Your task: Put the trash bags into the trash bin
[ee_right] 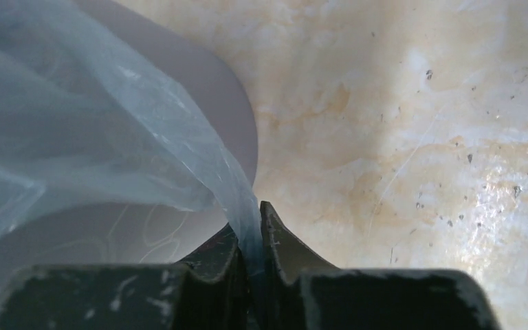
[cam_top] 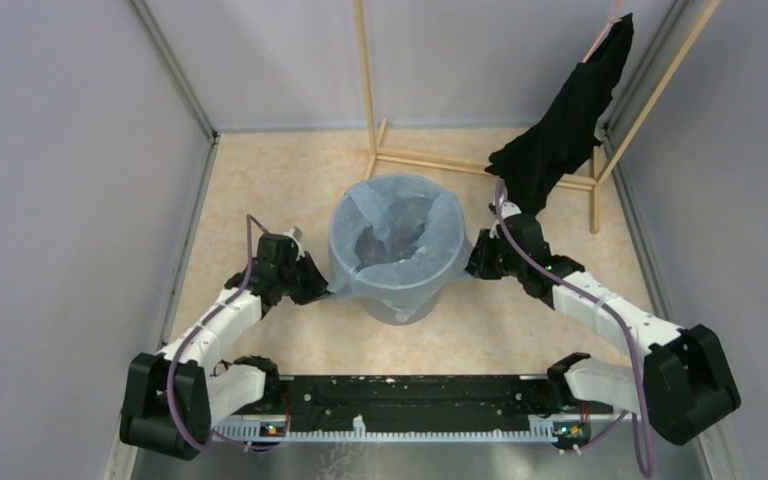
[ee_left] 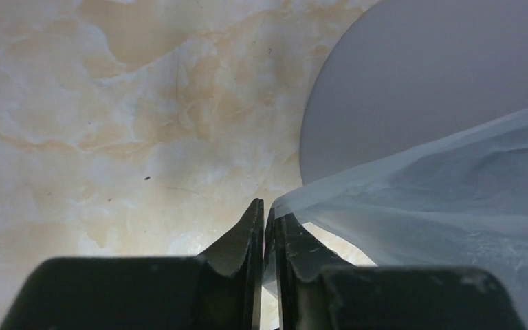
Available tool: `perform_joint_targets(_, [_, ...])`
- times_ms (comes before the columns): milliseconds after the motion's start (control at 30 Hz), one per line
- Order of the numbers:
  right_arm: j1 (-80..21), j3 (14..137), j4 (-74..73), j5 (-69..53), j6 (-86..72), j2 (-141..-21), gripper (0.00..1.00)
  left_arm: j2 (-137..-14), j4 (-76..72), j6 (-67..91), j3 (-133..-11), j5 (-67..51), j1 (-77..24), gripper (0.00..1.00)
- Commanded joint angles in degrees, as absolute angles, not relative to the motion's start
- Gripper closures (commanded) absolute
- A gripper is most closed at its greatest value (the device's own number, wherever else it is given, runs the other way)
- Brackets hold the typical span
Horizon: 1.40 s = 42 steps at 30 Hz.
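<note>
I find the trash bin standing upright near the middle of the marbled bench, between the two arms. The pale-blue trash bag sits in the bin's mouth, its film sagging into the opening and its edge folded outward over the rim, covering only part of the outer wall; the rest shows bare grey. The left gripper is at the bin's left side, low against the wall, and its wrist view shows the jaws clenched on a corner of the bag's edge, with film pulled taut from the fingertips toward the bin. The right gripper is at the bin's right side, likewise clenched on a strip of bag film that runs down between its fingers. Both grips lie just outside the bin wall, above the bench surface. At the far right, a black cloth garment hangs from a wooden frame, well apart from the bin.
</note>
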State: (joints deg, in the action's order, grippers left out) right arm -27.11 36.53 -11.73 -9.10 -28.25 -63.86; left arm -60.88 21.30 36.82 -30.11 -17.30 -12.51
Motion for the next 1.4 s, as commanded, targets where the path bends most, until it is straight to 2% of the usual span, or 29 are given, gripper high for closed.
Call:
perform_joint_targets(0, [-26.71, 34.56, 0.26, -5.09, -28.24, -68.32, 0.94, -63.48, 11.49, 41.31, -27.9, -21.28, -12.3, 0.87])
perform_joint_targets(267, [-26.71, 33.14, 9.55, -4.34, -25.98, -78.99, 0.95, -69.56, 6.28, 42.33, -25.84, -22.43, -12.31, 0.96])
perform_joint_targets(533, [-26.65, 29.12, 16.14, -4.85, -26.84, -84.18, 0.91, -69.43, 2.23, 44.4, -21.9, -23.91, -12.39, 0.96])
perform_joint_targets(600, [-26.7, 29.08, 15.04, -3.96, -26.52, -82.87, 0.87, -69.28, 2.92, 44.16, -21.81, -24.23, -12.39, 0.94])
perform_joint_targets(700, [-26.72, 31.07, 8.42, -2.05, -25.8, -77.74, 0.75, -66.12, 8.35, 42.39, -23.91, -22.07, -12.39, 0.86])
perform_joint_targets(800, [-26.7, 33.7, -0.42, 1.35, -24.95, -69.31, 0.58, -59.8, 17.3, 41.12, -27.94, -17.17, -12.39, 0.68])
perform_joint_targets(900, [-26.67, 38.03, -12.51, 8.01, -23.21, -62.16, 0.49, -53.24, 26.75, 42.07, -31.74, -13.79, -12.39, 0.45])
perform_joint_targets(933, [-26.73, 39.8, -16.0, 10.61, -22.45, -60.22, 0.45, -51.2, 28.3, 42.43, -32.28, -14.06, -12.39, 0.42])
perform_joint_targets(1100, [-26.75, 50.02, -28.39, 18.72, -17.67, -52.58, 0.28, -44.14, 27.15, 42.73, -29.13, -13.32, -12.39, 0.39])
perform_joint_targets(1233, [-26.84, 63.41, -31.86, 11.8, -13.32, -53.87, 0.27, -44.3, 24.99, 42.3, -28.37, -13.9, -12.39, 0.41])
perform_joint_targets(1367, [-32.17, 76.46, -32.84, 0.92, -10.11, -62.2, 0.29, -47.19, 21.96, 40.58, -28.01, -15.71, -12.39, 0.41])
